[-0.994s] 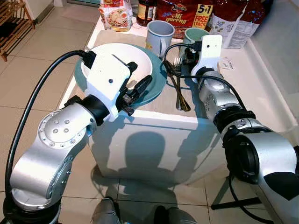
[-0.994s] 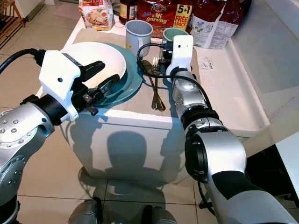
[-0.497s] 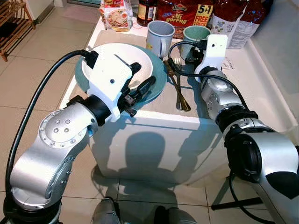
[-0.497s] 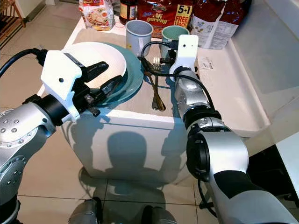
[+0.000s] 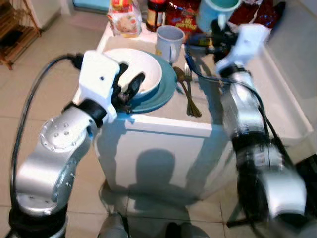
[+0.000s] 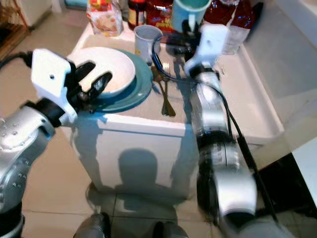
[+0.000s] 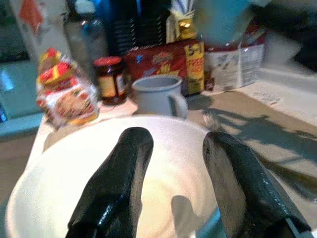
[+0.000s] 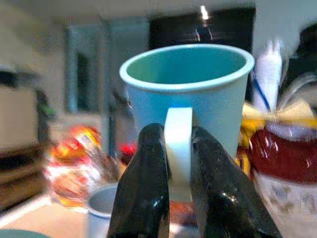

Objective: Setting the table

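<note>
My right gripper (image 8: 177, 136) is shut on the handle of a teal mug (image 8: 188, 84) and holds it upright in the air above the back of the small table (image 5: 163, 126). On the table's left half a white bowl (image 5: 141, 69) rests in a teal plate (image 5: 167, 87). My left gripper (image 7: 178, 141) hovers open at the bowl's near rim with nothing between its fingers. A grey mug (image 5: 168, 38) stands behind the plate. A fork and a spoon (image 5: 189, 96) lie side by side right of the plate.
Along the table's back stand a noodle packet (image 5: 124, 20), a dark jar (image 5: 154, 7) and red food bags (image 5: 184, 15). A white counter (image 5: 285, 99) adjoins on the right. A wooden rack (image 5: 15, 29) stands on the tiled floor at far left.
My right gripper has lifted the teal mug off the table, up and away from the cutlery. The camera has shifted; my left gripper stays open near the bowl.
</note>
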Available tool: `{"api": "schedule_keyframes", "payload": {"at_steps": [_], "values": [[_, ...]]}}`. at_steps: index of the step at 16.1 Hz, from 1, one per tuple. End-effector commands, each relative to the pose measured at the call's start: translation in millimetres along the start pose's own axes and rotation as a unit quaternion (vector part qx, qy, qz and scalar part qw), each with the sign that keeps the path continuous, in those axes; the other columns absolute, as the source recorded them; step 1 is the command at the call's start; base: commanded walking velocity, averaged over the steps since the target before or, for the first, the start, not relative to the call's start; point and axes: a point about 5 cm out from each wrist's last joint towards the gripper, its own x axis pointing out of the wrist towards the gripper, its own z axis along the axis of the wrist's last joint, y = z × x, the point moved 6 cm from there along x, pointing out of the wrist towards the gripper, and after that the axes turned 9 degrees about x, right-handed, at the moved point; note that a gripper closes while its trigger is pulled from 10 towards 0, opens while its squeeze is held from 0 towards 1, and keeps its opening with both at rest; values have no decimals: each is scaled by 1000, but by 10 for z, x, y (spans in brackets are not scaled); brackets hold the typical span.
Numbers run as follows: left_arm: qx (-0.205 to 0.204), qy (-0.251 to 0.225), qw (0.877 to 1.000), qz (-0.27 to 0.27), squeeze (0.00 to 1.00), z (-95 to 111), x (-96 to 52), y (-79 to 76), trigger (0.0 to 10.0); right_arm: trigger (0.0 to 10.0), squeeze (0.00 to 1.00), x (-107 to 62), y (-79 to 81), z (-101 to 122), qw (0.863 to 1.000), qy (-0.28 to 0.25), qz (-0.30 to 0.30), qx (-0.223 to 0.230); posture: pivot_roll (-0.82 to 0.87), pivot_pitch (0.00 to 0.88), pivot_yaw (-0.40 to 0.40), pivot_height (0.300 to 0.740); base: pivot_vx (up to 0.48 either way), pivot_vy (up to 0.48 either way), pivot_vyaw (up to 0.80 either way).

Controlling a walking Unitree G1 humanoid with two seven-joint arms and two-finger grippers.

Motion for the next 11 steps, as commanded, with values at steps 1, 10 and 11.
{"api": "schedule_keyframes", "payload": {"at_steps": [1,10,11], "values": [[4,-4,1000,0,0,-23,12,-30,10000,10000,0,-75,35,249,999,-31,11,-17,38,22,-58,740,0,0,0],[22,-10,999,41,0,-150,96,7,10000,10000,0,-812,-8,381,997,34,-56,36,9,0,-33,740,-157,0,0],[23,-10,999,47,0,-167,94,26,10000,10000,0,-838,2,354,997,46,-57,38,10,0,-33,740,0,-292,0]]}}
